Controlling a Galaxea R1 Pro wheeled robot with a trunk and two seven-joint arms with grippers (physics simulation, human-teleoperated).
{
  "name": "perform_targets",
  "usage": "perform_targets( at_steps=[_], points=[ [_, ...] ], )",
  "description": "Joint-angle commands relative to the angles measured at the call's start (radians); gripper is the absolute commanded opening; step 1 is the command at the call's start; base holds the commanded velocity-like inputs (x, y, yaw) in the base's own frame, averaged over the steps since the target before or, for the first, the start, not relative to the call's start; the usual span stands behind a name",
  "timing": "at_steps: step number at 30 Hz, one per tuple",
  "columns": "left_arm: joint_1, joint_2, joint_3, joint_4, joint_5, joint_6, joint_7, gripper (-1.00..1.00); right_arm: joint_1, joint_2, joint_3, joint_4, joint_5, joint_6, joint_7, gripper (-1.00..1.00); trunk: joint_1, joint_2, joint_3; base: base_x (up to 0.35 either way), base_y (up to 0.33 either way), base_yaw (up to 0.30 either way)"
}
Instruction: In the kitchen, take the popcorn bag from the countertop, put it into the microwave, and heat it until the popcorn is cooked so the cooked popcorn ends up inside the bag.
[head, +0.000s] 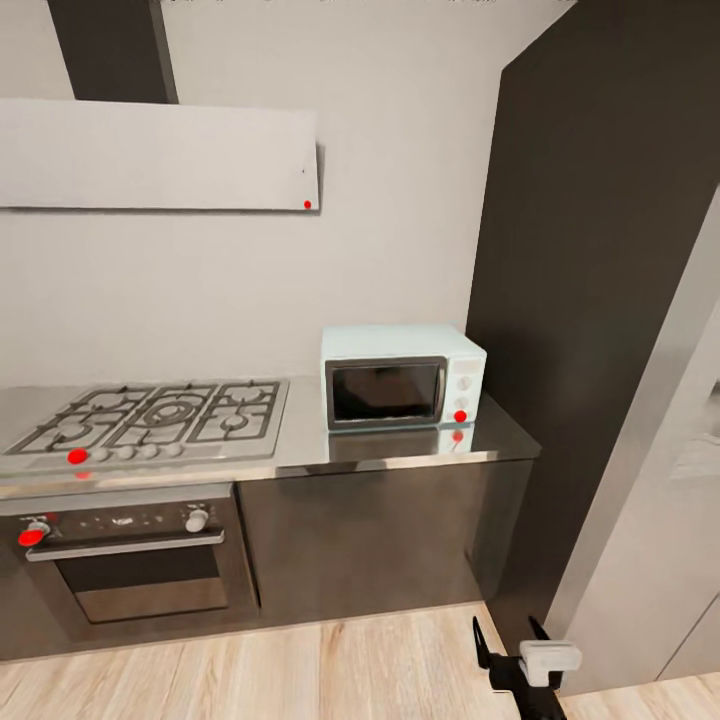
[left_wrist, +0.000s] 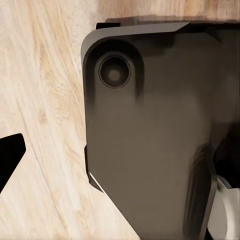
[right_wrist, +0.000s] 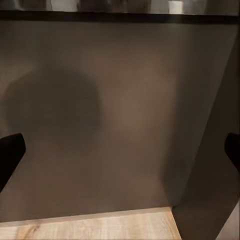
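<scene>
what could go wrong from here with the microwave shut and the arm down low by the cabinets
1. The microwave door is closed, so it has to be opened before anything goes in, and a clumsy pull might shove the light box along the countertop.
2. The right gripper hangs low near the dark cabinet front; raising the arm carelessly could clip the counter edge.
3. The microwave sits close to the tall dark panel, leaving little room to its right.
</scene>
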Motion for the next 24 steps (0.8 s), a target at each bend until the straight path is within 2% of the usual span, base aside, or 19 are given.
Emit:
perform_targets(
  at_steps=[1, 4, 5, 7, 8, 12, 24],
  points=[
    [-0.001, 0.000, 0.000, 0.000, -0.001, -0.001, 0.000, 1.00, -0.001, 0.000, 0.001, -0.012, 0.000, -0.002, 0.000, 1.00, -0.004, 0.006, 0.002, 0.000, 0.000, 0.000],
    [-0.001, 0.000, 0.000, -0.001, -0.001, -0.001, 0.000, 1.00, -0.001, 0.000, 0.001, -0.071, 0.002, -0.002, 0.000, 1.00, -0.015, 0.027, 0.011, 0.000, 0.000, 0.000],
    [0.000, 0.001, 0.000, -0.002, -0.001, -0.002, 0.000, 1.00, -0.001, -0.001, 0.000, -0.218, 0.002, 0.002, 0.000, 1.00, -0.019, 0.034, 0.015, 0.000, 0.000, 0.000],
    [0.000, 0.008, 0.001, -0.002, -0.001, -0.002, 0.000, 1.00, -0.001, -0.001, 0.000, -0.248, 0.002, 0.002, -0.001, 1.00, -0.027, 0.048, 0.021, 0.000, 0.000, 0.000],
    [-0.001, 0.024, 0.001, -0.026, 0.001, -0.002, 0.000, 1.00, -0.002, -0.002, -0.001, -0.296, 0.003, 0.002, -0.002, 1.00, -0.031, 0.055, 0.024, 0.000, 0.000, 0.000],
    [-0.001, 0.028, 0.003, -0.052, 0.002, -0.002, 0.000, 1.00, -0.016, -0.002, -0.002, -0.322, 0.002, 0.006, -0.004, 1.00, -0.046, 0.083, 0.036, 0.000, 0.000, 0.000],
    [0.000, 0.026, 0.003, -0.055, 0.002, 0.001, 0.000, 1.00, -0.019, -0.002, -0.005, -0.324, 0.002, 0.002, -0.005, 1.00, -0.092, 0.167, 0.074, 0.000, 0.000, 0.000]
  ],
)
